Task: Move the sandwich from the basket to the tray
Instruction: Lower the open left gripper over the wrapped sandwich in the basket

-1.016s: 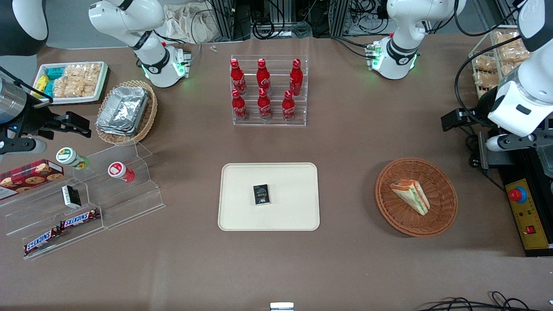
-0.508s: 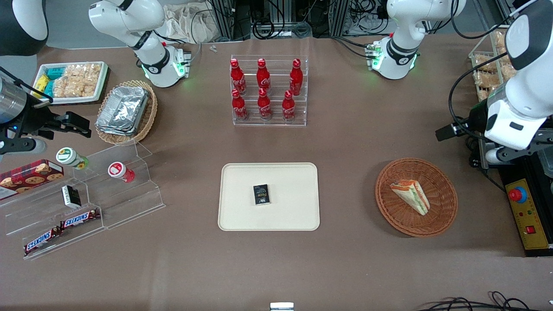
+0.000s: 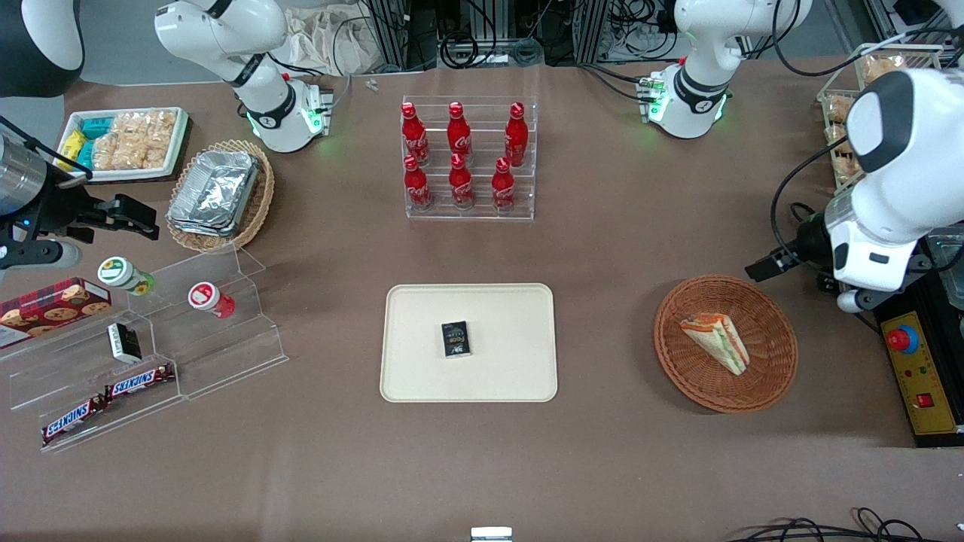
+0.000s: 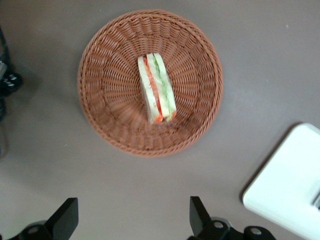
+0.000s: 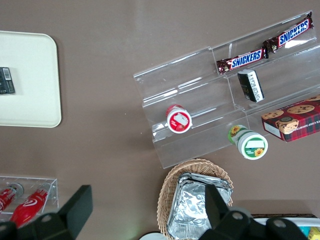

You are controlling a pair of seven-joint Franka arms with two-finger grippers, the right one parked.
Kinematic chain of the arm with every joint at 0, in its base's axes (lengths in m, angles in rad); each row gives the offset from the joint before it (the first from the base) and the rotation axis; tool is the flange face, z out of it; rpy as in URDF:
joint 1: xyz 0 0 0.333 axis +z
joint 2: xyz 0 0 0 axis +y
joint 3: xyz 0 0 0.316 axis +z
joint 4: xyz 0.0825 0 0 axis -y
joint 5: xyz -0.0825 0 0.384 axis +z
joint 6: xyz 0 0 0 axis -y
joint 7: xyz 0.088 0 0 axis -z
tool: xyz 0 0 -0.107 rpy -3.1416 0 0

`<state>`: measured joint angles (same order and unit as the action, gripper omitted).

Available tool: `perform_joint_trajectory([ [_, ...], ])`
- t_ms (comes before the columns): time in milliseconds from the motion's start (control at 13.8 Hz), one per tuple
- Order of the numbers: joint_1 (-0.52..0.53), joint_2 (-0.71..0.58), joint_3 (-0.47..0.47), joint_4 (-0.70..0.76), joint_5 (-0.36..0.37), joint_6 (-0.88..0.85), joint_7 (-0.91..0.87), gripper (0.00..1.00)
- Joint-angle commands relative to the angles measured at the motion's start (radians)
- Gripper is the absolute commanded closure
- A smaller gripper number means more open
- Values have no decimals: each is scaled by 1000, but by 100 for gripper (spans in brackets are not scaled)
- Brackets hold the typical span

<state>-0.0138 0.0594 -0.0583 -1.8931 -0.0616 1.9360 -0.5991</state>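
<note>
The sandwich [image 3: 715, 343] is lying on its side in the middle of the round brown basket [image 3: 776, 376], which is sitting on the table toward the working arm's end. The wrist view is showing the sandwich [image 4: 157, 88] with its red and green filling facing up, inside the basket [image 4: 110, 100]. The gripper [image 4: 134, 222] is hanging above the table just beside the basket, not touching anything (its two dark fingers [image 4: 199, 215] are spread wide apart, with nothing between them). In the front view the arm's white body and dark gripper are showing, above the table beside the basket and slightly farther from the camera. The cream tray [image 3: 422, 376] is sitting well apart from the basket, at the middle of the table, and a small black packet [image 3: 456, 339] is lying on it.
</note>
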Motion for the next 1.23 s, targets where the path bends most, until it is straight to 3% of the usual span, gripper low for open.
perform_joint_trajectory([
  [0, 3, -15, -3, -121, -14, 160, -47, 0],
  [435, -3, 123, -3, -231, 2, 486, -85, 0],
  [726, -12, 194, -3, -224, 8, 557, -96, 0],
  [1161, -26, 269, -5, -199, 126, 596, -192, 0],
])
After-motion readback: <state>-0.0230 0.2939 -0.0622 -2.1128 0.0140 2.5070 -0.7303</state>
